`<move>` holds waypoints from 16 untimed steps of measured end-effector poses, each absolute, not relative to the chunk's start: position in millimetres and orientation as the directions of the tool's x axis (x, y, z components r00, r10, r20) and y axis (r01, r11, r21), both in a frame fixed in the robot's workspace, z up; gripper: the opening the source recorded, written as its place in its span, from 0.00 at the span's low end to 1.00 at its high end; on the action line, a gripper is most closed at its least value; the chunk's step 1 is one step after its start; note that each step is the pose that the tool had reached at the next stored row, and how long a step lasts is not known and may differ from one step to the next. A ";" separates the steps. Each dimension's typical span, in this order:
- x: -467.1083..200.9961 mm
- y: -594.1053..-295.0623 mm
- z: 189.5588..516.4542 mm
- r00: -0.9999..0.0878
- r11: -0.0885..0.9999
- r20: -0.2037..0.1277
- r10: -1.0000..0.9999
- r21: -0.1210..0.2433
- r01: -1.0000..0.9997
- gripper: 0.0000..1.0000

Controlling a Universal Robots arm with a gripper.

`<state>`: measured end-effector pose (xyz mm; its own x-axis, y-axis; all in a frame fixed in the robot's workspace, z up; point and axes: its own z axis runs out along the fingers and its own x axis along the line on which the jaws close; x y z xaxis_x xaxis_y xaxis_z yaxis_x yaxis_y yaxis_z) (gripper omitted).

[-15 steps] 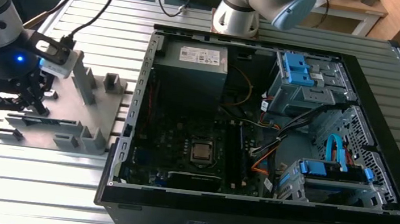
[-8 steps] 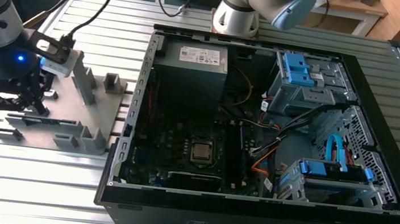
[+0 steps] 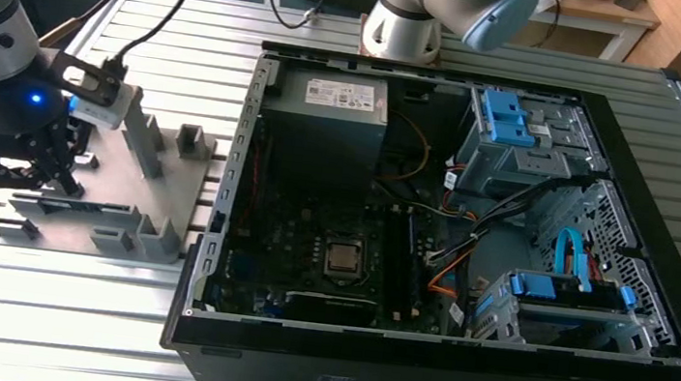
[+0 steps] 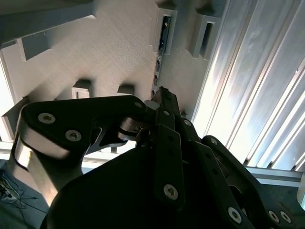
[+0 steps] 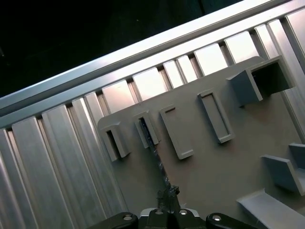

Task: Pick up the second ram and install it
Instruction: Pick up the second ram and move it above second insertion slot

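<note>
The gripper [image 3: 37, 178] is seen lowered over the grey fixture plate [image 3: 107, 183] at the exterior view's left, well apart from the open computer case [image 3: 215, 234]. In both wrist views the second ram [image 5: 147, 134] is found standing on its long edge. Its far end is seated in a slotted block [image 5: 141, 115] of the plate, an arrangement judged to keep the thin strip upright so that its flat faces can be reached. The fingers [image 4: 167, 138] are drawn together by the strip's near end; whether it is clamped between them cannot be told, nor whether it is raised off the plate. The case is laid on its side on the slatted worktop [image 3: 65, 313]. Within it the motherboard [image 3: 309, 231] with its CPU socket [image 3: 343, 257] is exposed, so the board can be approached from overhead.
</note>
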<state>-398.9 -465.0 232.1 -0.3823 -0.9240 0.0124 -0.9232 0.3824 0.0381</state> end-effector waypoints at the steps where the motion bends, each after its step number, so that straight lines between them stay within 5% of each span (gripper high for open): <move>1: -398.9 -465.0 232.1 -0.379 0.379 0.012 -0.925 0.038 -0.924 0.10; 16: -398.9 -465.0 232.1 -0.302 0.302 0.008 -0.953 0.040 -0.953 0.10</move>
